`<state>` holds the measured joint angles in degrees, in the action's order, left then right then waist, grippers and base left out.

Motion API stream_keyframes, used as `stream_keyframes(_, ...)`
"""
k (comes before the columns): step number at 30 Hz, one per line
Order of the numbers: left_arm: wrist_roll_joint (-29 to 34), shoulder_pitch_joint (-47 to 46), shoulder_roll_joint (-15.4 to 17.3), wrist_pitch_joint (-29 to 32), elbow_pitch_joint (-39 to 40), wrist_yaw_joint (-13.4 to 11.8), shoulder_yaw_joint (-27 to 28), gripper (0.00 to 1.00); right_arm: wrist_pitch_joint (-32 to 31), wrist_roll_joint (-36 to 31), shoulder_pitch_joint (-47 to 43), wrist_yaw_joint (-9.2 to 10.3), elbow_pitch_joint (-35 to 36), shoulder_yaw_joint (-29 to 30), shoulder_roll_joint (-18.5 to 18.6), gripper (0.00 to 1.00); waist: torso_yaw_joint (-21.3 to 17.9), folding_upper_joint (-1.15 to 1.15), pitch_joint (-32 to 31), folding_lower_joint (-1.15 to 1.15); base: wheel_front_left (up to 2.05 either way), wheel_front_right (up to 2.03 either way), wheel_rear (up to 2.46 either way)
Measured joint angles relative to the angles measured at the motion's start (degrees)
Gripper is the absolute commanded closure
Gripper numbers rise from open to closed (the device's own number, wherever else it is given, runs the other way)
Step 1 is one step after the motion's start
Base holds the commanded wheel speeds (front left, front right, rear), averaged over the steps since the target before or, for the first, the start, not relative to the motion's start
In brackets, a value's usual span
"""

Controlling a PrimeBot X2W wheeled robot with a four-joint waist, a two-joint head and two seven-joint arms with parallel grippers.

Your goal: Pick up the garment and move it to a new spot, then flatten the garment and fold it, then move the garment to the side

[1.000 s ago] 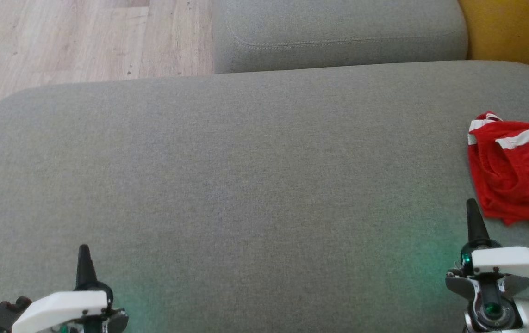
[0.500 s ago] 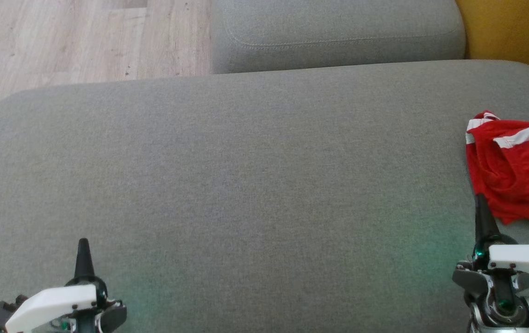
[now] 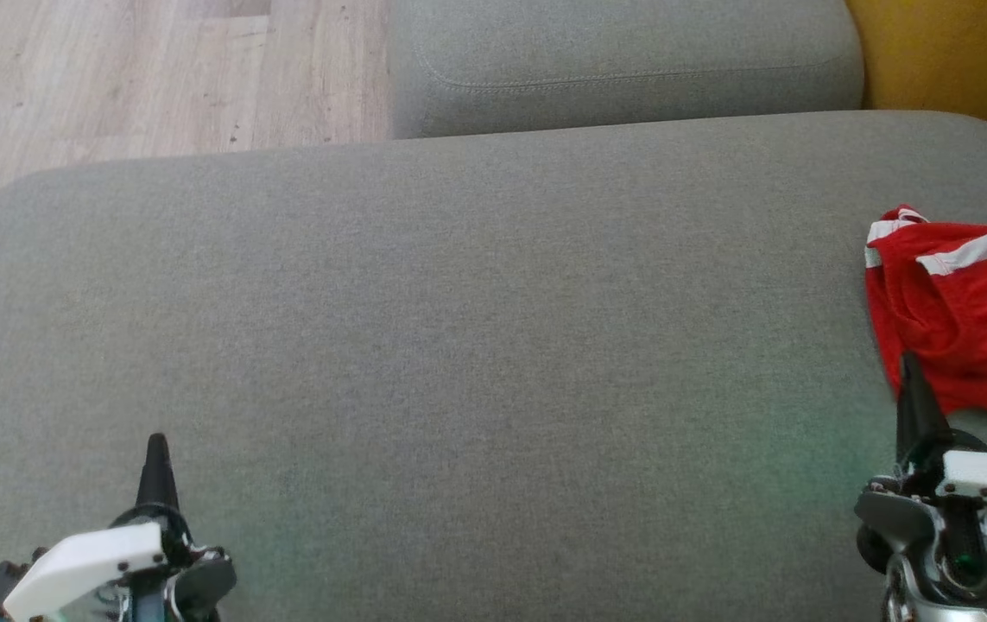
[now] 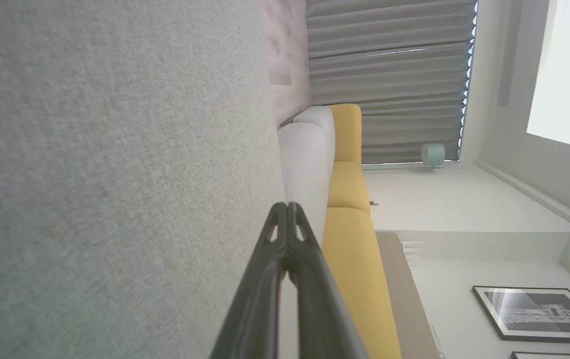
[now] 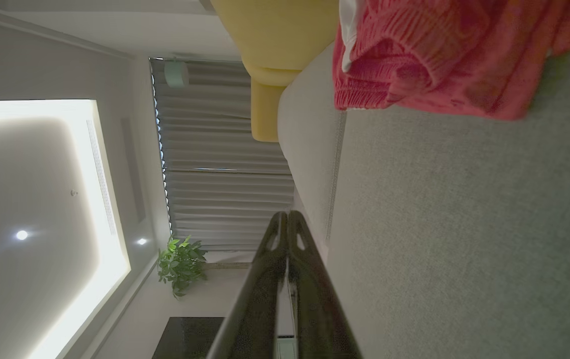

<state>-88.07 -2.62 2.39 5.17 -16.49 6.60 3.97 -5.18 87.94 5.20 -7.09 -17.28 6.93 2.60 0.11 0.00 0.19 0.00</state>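
Grey sofa cushion (image 3: 458,345) spreads before us, and the red garment (image 3: 968,320) lies rumpled on it at 3 o'clock, near the edge. Our right fingers (image 3: 916,402) are pressed together, their tip at the garment's near hem. Our left fingers (image 3: 156,479), also together, sit at 7 o'clock, well apart from it. Such a heap suits a piece waiting to be lifted or one set aside. For any grasp, we judge the fingers must part first and take a thick fold.
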Motion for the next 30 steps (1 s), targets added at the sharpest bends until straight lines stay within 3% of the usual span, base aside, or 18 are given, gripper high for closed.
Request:
stream_keyframes(6, -3.69, -0.74, 0.0, 0.9, 0.32, 0.51, 0.19, 1.0, -0.93, 3.63, -0.04, 0.0, 0.86, 0.71, 0.0, 1.0, -0.12, 0.0, -0.01, 0.0, 0.0, 0.0, 0.0)
stream_keyframes(30, -3.8, -0.77, 0.0, 0.9, 0.34, 0.52, 0.24, 1.0, -0.97, 3.82, -0.05, 0.0, 0.92, 0.77, 0.0, 1.0, -0.11, 0.0, -0.01, 0.0, 0.0, 0.0, 0.0)
